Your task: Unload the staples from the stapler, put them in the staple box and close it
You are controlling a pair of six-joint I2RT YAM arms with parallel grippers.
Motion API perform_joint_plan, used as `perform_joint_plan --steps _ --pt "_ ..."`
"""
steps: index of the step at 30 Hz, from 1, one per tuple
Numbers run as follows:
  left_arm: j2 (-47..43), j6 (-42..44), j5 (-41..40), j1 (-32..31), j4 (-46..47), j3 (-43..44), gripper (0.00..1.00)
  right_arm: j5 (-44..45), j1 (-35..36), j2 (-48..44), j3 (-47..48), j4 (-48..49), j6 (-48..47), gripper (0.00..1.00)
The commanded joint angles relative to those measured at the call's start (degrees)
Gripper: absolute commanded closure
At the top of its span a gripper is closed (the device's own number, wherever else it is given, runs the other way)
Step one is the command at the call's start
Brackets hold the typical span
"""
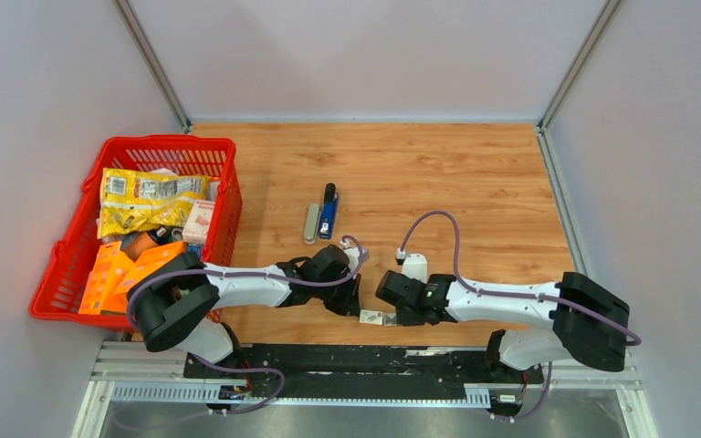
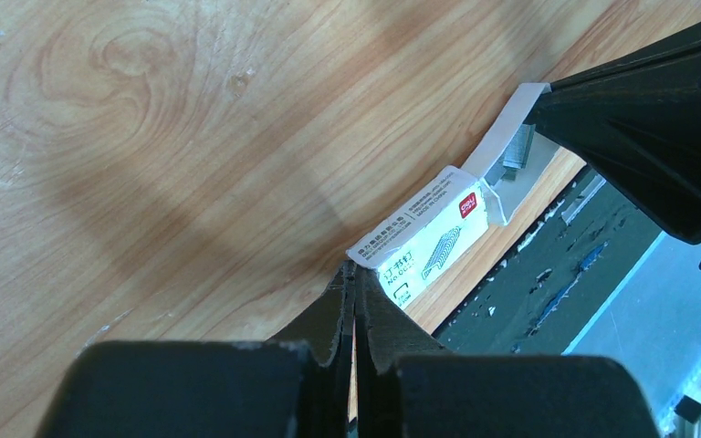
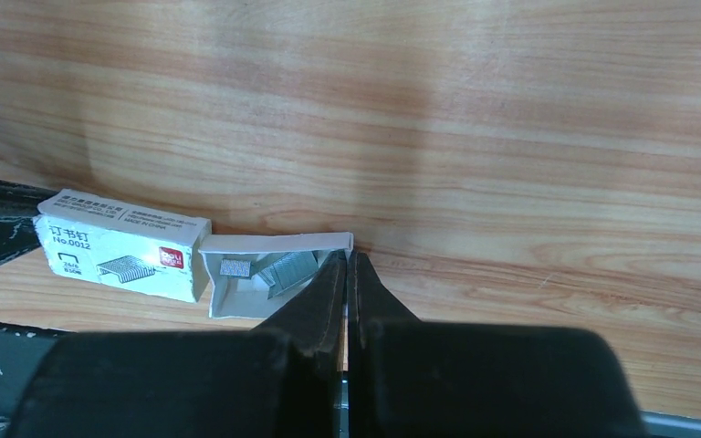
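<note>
L pincer [image 2: 351, 276] & R pincer [image 3: 349, 266] both closed, empty, tips at staple box [image 3: 123, 255]; stapler [image 1: 329, 212] well apart mid-counter [image 1: 475, 182], so open one b4 reaching, come in from above.

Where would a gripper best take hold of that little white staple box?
Probably across the sleeve's two long sides, straight down from above. The staple box lies flat on the wooden table, long and narrow, while its open tray of staples juts from one end, so an end grip looks awkward.
</note>
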Motion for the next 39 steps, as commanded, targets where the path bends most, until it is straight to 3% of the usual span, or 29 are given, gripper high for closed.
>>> perform_joint_plan --steps 1,26,39 --pt "1.6 0.5 -0.6 -0.8 -1.5 -0.5 1.0 2.0 0.4 0.9 0.1 2.1 0.7 1.0" --pt "3.4 0.6 0.1 -2.0 -1.5 -0.2 1.0 6.3 0.4 4.9 3.3 0.6 2.7 1.0" --pt "3.7 0.1 2.3 -2.2 -0.1 0.3 1.0 10.9 0.6 1.4 2.9 -2.6 5.8 1.0"
